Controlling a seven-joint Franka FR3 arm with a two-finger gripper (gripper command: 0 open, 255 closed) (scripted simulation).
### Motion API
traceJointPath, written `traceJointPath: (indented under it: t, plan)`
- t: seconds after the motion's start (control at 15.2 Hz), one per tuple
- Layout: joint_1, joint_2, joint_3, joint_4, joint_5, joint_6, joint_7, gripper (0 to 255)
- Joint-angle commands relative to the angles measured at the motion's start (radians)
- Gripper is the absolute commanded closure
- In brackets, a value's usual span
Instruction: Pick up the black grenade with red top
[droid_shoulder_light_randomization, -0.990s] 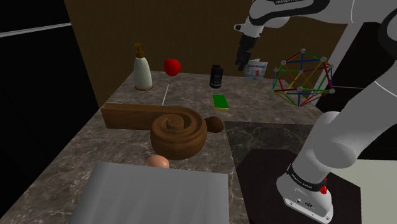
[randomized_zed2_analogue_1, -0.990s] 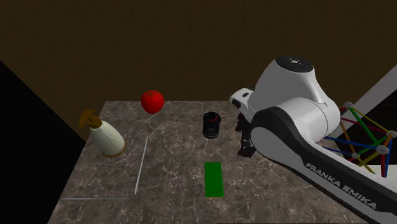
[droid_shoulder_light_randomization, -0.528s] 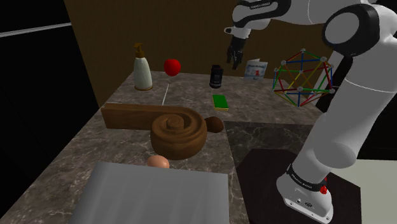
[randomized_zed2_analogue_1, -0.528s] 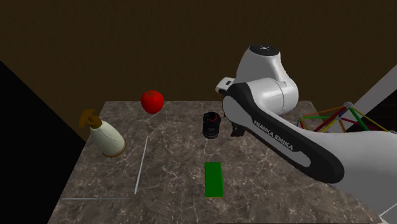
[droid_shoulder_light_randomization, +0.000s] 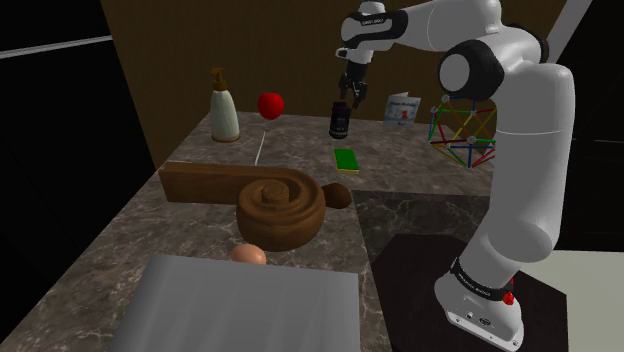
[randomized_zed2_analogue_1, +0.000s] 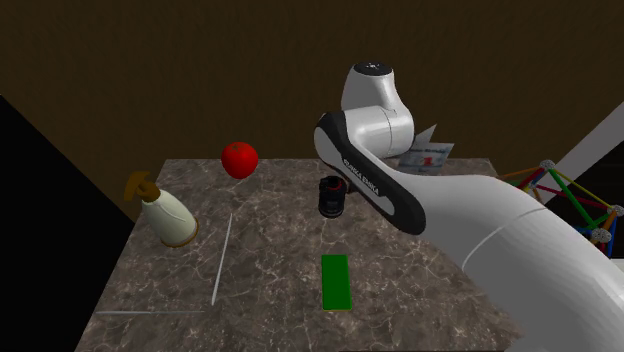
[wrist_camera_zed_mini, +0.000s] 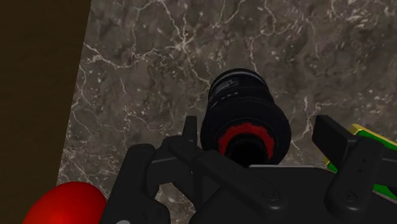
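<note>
The black grenade (droid_shoulder_light_randomization: 339, 122) is seen standing upright on the marbled tabletop (droid_shoulder_light_randomization: 300, 150), towards the far end, with a brown wall close behind it. In the wrist view its red top ring (wrist_camera_zed_mini: 245, 136) is seen from above, on the black ribbed body.

The claw (droid_shoulder_light_randomization: 349, 98) is held directly above the grenade, pointing down at it. In the wrist view the two black fingers (wrist_camera_zed_mini: 189, 130) are seen spread apart, one on either side of the grenade's top. A gap is seen between the grenade and the wider-set finger, and no contact can be made out at the other, so the grenade is not clasped.

A red ball (droid_shoulder_light_randomization: 270, 104) is seen to the shoulder view's left of the grenade, and further left a pale pump bottle (droid_shoulder_light_randomization: 224, 110) is placed. A flat green block (droid_shoulder_light_randomization: 346, 160) lies nearer the stand than the grenade, apart from it. A white card (droid_shoulder_light_randomization: 402, 109) and a frame of coloured rods (droid_shoulder_light_randomization: 470, 125) are set to the shoulder view's right. A carved wooden spiral piece (droid_shoulder_light_randomization: 282, 207) is seen in the foreground, with a grey sheet (droid_shoulder_light_randomization: 240, 305) lying nearer the camera.
</note>
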Motion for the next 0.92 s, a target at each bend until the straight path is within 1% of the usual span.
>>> traceJointPath:
  t: [0.0, 0.33, 0.46, 0.53, 0.86]
  plan:
    - [-0.004, 0.017, 0.005, 0.002, 0.006, 0.013, -0.015, 0]
    - [0.003, 0.02, 0.008, -0.069, 0.01, 0.086, -0.023, 0]
    - [0.003, 0.02, 0.008, -0.069, 0.01, 0.086, -0.023, 0]
    - [0.003, 0.019, 0.008, -0.071, 0.01, 0.088, -0.023, 255]
    - [0.003, 0.016, 0.007, -0.074, 0.009, 0.087, -0.023, 255]
